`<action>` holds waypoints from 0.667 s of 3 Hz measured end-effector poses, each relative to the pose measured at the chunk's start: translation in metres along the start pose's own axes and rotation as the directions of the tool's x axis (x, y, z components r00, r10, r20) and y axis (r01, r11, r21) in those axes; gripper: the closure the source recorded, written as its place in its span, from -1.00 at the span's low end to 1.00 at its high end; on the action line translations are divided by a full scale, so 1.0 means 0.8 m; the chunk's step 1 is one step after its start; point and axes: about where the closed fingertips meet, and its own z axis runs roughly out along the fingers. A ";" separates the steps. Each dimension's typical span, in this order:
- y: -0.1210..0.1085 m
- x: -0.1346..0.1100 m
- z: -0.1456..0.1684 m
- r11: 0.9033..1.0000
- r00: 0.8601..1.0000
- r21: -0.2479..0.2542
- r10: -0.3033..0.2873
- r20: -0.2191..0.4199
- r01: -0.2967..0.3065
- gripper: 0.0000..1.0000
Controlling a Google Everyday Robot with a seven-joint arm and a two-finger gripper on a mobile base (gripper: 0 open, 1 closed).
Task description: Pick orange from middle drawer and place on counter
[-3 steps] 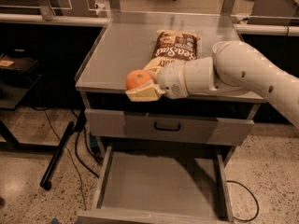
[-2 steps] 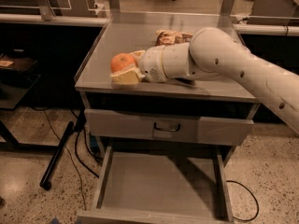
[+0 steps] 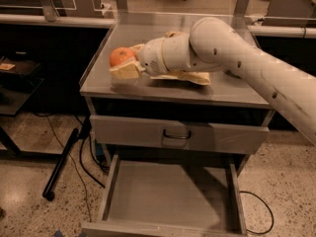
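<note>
Claw (image 3: 123, 61) grips orange (image 3: 120, 56) over counter (image 3: 129, 89), left side.

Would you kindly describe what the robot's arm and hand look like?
The arm is a thick, smooth, off-white tube with small dark dots. The hand, over the left side of the counter around the orange, has pale cream, wedge-shaped fingers. No cables show.

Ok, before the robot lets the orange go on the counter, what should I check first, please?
1. The gripper is shut on the orange: ok.
2. The orange is over the counter, not over the middle drawer: ok.
3. The orange touches the counter surface: cannot tell.
4. Bare surface below, left of the snack bag: ok.
5. Enough margin from the left rim: cannot tell; it looks close.
</note>
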 end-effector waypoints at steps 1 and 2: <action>-0.013 -0.007 0.022 1.000 1.000 -0.022 -0.007 -0.007 0.007 1.00; -0.023 -0.007 0.037 0.999 1.000 -0.041 -0.009 -0.013 0.008 1.00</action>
